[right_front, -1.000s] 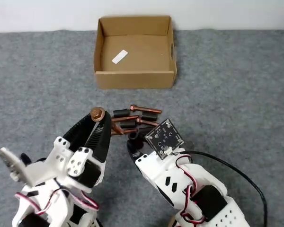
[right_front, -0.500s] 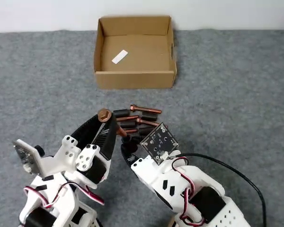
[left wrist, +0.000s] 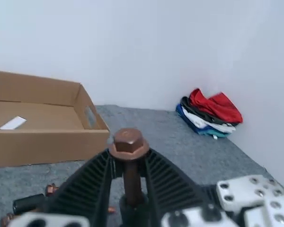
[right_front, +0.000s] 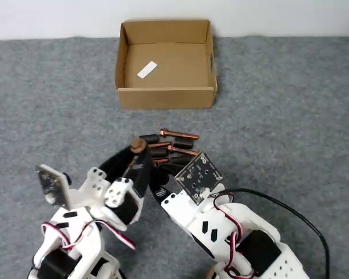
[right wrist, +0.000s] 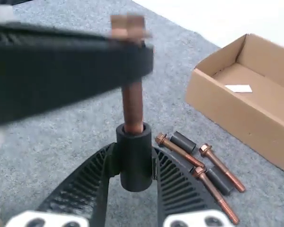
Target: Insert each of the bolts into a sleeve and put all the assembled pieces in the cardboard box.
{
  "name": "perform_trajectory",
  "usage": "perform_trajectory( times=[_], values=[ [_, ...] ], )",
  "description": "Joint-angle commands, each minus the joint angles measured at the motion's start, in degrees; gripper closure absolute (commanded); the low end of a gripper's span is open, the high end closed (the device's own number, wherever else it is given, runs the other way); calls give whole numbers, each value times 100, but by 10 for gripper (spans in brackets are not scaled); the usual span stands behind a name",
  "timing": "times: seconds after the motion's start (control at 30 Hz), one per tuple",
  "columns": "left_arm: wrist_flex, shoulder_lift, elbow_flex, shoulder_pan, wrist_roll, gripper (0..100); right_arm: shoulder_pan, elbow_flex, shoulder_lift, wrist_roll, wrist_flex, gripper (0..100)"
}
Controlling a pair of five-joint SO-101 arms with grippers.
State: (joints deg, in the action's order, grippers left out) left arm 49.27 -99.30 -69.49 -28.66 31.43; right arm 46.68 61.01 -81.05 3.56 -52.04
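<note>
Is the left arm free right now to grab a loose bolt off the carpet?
Probably not: the left hand is shut on a bolt, whose shank sits in the sleeve held by the right hand.

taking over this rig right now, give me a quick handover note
Left gripper: shut on a bolt, held upright with the head on top.
Right gripper: shut on a sleeve, upright, directly under that bolt.
The bolt's tip is in the sleeve's mouth. Most of the shank is outside, so it is not seated.
Loose bolts and loose sleeves lie on the carpet between the arms and the cardboard box.
Done: nothing boxed; the box holds only a white slip.
Left: seat this bolt, box it, then assemble and box the rest.
</note>
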Motion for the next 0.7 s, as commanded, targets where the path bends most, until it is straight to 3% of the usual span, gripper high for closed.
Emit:
perform_trajectory(
  times=[0.0,0.27,0.5,0.67],
  values=[
    [264,-18,22,-413,-114,995,4,-457,-57,97,119,990],
    [1152,-18,31,-519,-976,990,4,-457,-66,97,119,990],
    [1451,9,40,-484,-993,815,-4,-457,-57,97,119,990],
    [1442,18,127,-475,-993,805,-13,-457,-48,97,127,990]
  ],
)
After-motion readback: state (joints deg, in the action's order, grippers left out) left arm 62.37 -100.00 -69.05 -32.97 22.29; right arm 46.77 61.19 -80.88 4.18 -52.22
